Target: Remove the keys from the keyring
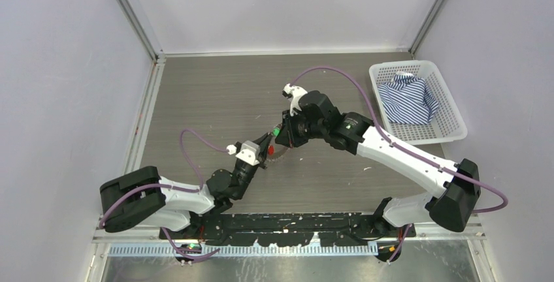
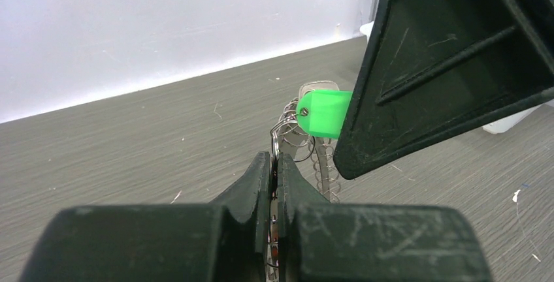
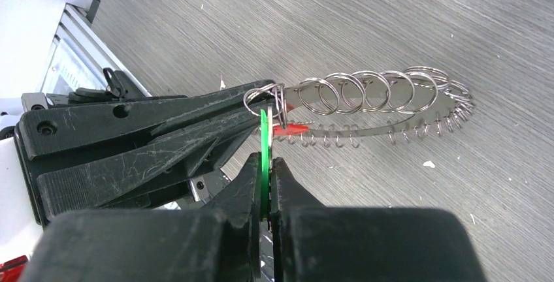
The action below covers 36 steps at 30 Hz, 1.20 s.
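Note:
The keyring forms a silvery loop, hanging a little above the table, with small wire loops [image 3: 366, 91] along the keyring [image 2: 292, 133]. My left gripper [image 2: 274, 161] is shut on the thin silvery metal at the ring's near end. My right gripper [image 3: 264, 162] is shut on the bright green key head [image 3: 264, 135], right beside the left fingers [image 3: 163, 132]. In the top view both grippers, left [image 1: 266, 149] and right [image 1: 282, 133], meet tip to tip at mid-table with the keys [image 1: 279, 153] between them. The green head [image 2: 325, 113] pokes out from the right finger [image 2: 451, 53].
A white basket [image 1: 452, 102] holding a blue striped cloth [image 1: 408, 99] stands at the back right of the grey wood-grain table [image 1: 209, 93]. A small red piece [image 3: 292, 127] shows beside the green key head. White walls close the back and sides.

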Each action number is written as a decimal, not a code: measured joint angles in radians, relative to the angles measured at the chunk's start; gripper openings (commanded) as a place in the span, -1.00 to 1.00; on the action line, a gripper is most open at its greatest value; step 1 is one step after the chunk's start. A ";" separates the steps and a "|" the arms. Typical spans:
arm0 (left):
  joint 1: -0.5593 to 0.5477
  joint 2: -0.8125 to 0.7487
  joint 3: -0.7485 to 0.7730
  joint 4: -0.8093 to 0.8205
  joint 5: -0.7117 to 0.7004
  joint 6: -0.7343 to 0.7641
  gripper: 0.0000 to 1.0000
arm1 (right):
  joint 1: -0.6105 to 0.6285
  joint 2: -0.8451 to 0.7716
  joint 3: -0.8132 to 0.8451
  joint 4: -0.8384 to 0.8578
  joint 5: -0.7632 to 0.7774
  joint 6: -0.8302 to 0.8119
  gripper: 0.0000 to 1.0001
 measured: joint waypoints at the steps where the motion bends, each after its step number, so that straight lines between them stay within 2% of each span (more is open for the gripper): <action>1: 0.000 0.000 0.001 0.002 -0.003 -0.004 -0.99 | 0.002 -0.002 -0.002 0.004 0.001 0.000 -0.97; 16: 0.000 -0.010 -0.001 0.005 -0.018 -0.018 -0.99 | 0.023 -0.015 -0.026 0.043 0.014 0.008 -0.98; 21: 0.003 -0.047 -0.015 -0.003 0.043 0.060 -0.99 | -0.040 -0.015 -0.025 0.056 -0.067 0.122 -0.98; 26: 0.016 -0.099 -0.011 -0.015 0.051 0.143 -0.99 | -0.088 -0.019 -0.077 0.190 -0.167 0.275 -0.98; 31: 0.019 -0.103 0.011 -0.045 0.041 0.188 -0.99 | -0.095 -0.063 -0.172 0.324 -0.173 0.372 -0.98; 36: 0.019 -0.111 0.038 -0.047 0.041 0.221 -1.00 | -0.097 -0.087 -0.192 0.375 -0.165 0.422 -0.98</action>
